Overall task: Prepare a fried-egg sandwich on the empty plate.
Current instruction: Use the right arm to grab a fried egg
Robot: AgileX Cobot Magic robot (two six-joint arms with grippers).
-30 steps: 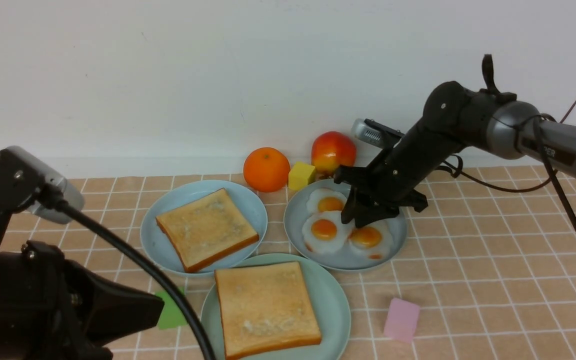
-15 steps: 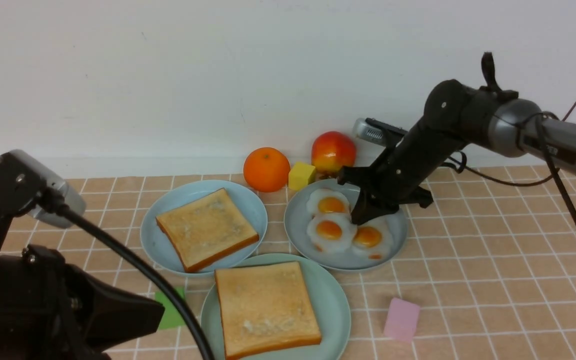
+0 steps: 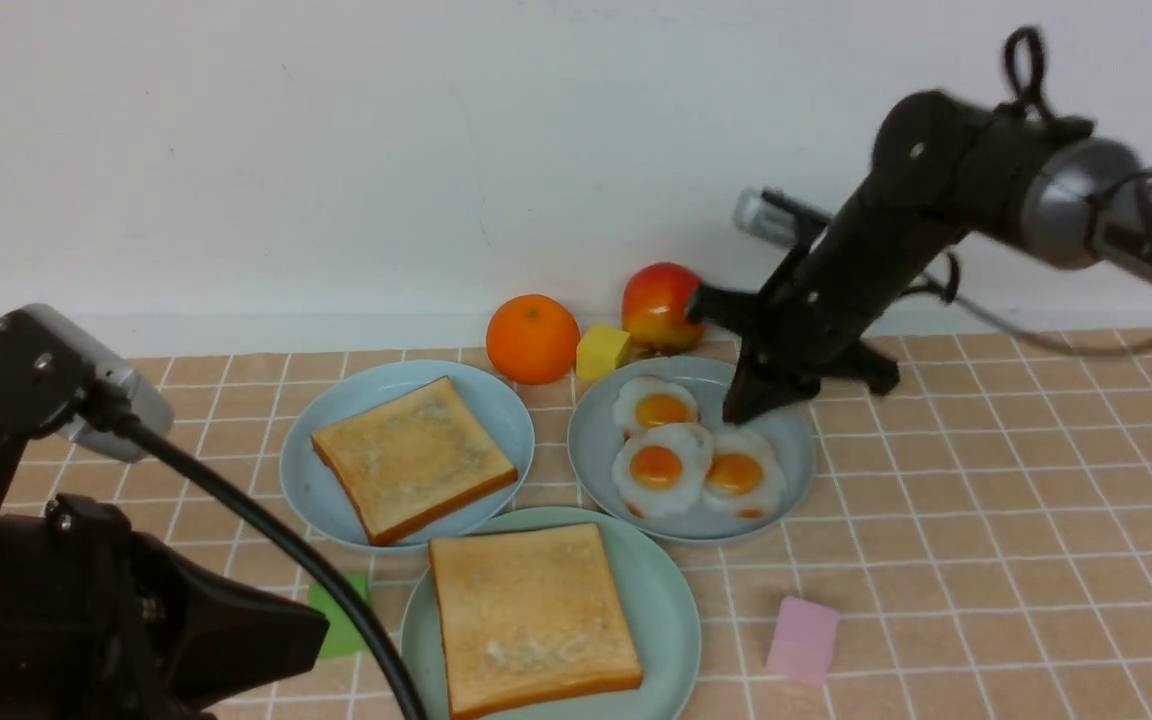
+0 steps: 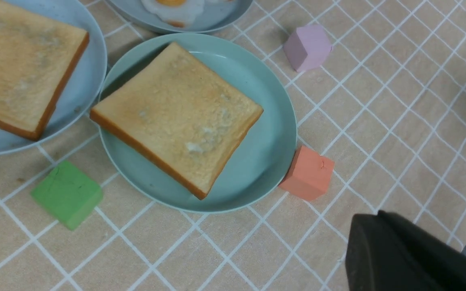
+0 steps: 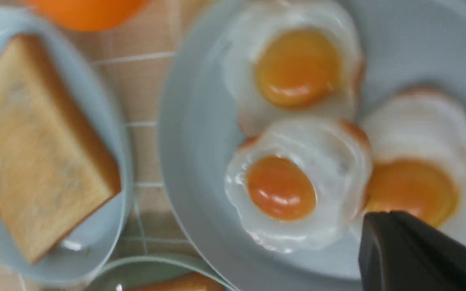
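Mint-green plate (image 3: 674, 612): toast slice (image 3: 533, 615); grey-blue plate (image 3: 591, 450): three eggs (image 3: 658, 467); sky-blue plate (image 3: 498, 402): second slice (image 3: 414, 458).

The right arm (image 3: 896, 230) is matte black, with a silver-grey metal sleeve (image 3: 1076, 200) and thin black cables (image 3: 1026, 50) looped over it. Its right gripper (image 3: 748, 408) narrows to a black wedge. The left arm (image 3: 86, 610) is bulky and black, dotted with small screws (image 3: 58, 508), and bears a grey camera box (image 3: 101, 390) with a thick black cable (image 3: 266, 540).
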